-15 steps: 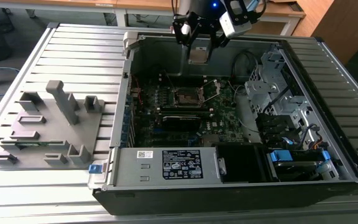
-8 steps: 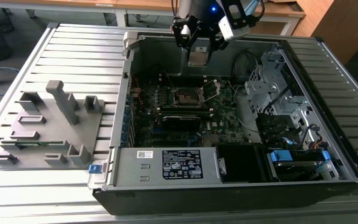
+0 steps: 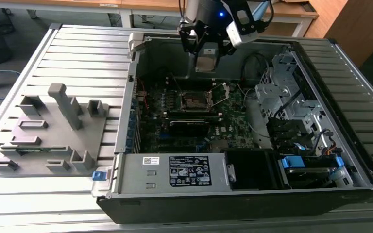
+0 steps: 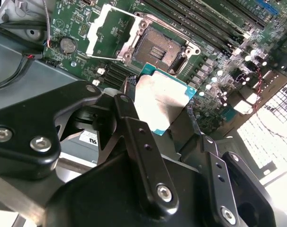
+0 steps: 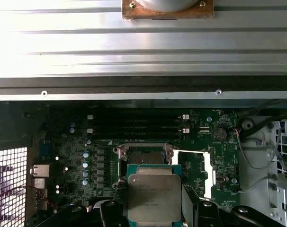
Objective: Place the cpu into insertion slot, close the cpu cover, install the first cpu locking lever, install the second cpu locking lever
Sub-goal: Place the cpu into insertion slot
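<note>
My gripper (image 3: 206, 62) hangs above the open computer case, over the back of the motherboard. It is shut on the cpu (image 4: 160, 97), a flat square chip with a dull silver top and a green edge, held between the two black fingers (image 4: 129, 118). In the first wrist view the cpu (image 5: 154, 196) sits just in front of the insertion slot (image 5: 143, 157). The slot (image 4: 160, 47) lies open with a dark centre and nothing in it. The cpu cover (image 4: 108, 33), a silver frame plate, is swung open beside the slot. The slot (image 3: 193, 100) is well below the gripper.
A grey fixture tray (image 3: 50, 131) lies at the exterior view's left on the slatted table. Inside the case, a labelled power supply (image 3: 186, 170) sits at the front and a drive cage (image 3: 283, 97) with cables at the right. Memory slots (image 5: 134, 125) run beside the socket.
</note>
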